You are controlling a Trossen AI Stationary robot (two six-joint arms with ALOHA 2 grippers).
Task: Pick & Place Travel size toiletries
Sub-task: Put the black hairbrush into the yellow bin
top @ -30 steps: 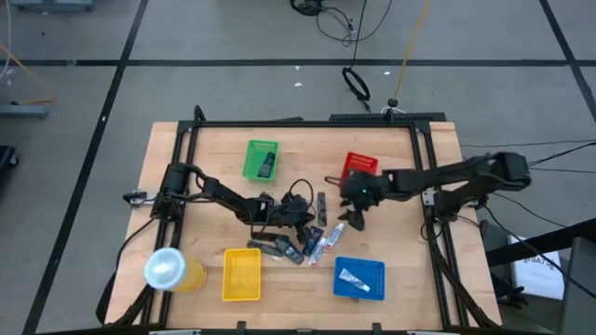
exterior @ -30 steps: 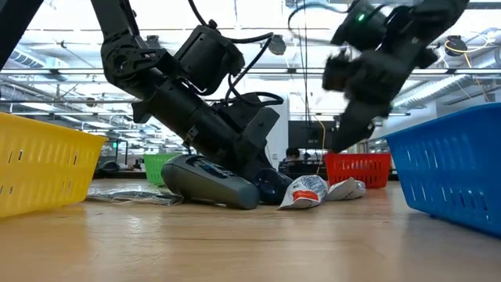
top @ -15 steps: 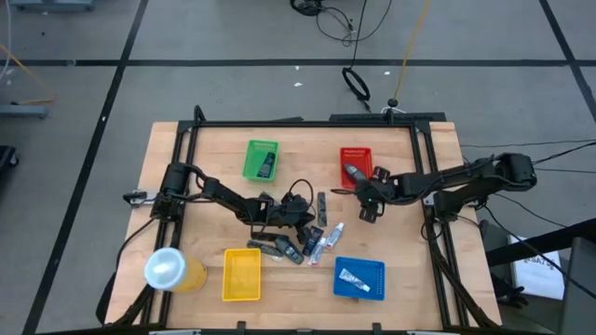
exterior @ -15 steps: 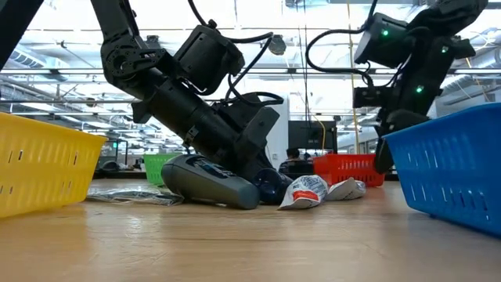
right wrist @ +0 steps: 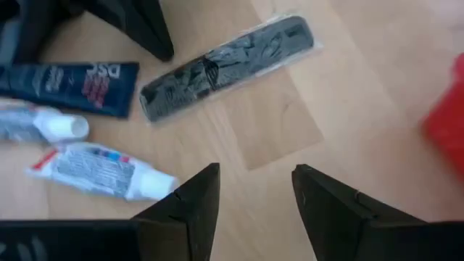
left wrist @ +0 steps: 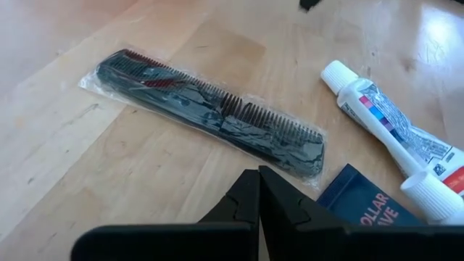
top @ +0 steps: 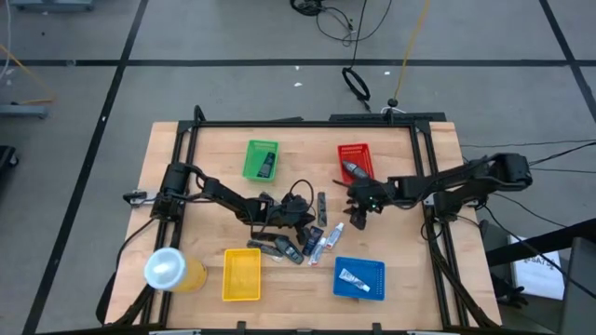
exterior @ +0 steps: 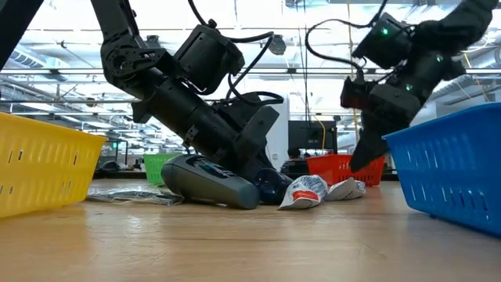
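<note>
The right end effector [top: 355, 215] hung over the worktop [top: 209, 149] between the red basket [top: 355, 160] and the central pile of toiletries, its fingers [right wrist: 190, 201] apart with nothing between them. Its wrist view showed a wrapped black comb [right wrist: 226, 65], a dark blue tube [right wrist: 72, 85] and two white toothpaste tubes [right wrist: 101, 172] lying on the bare wood ahead of it.

The left end effector [left wrist: 258, 190] sat low in the pile, fingers pressed together and empty, just beside the same bagged black comb [left wrist: 210, 112] and a white tube [left wrist: 388, 123].

One dark item lay in the red basket, one in the green basket [top: 262, 159], and a white tube in the blue basket [top: 359, 277]. The yellow basket [top: 241, 274] and a yellow cup [top: 171, 270] stood near the front edge.
</note>
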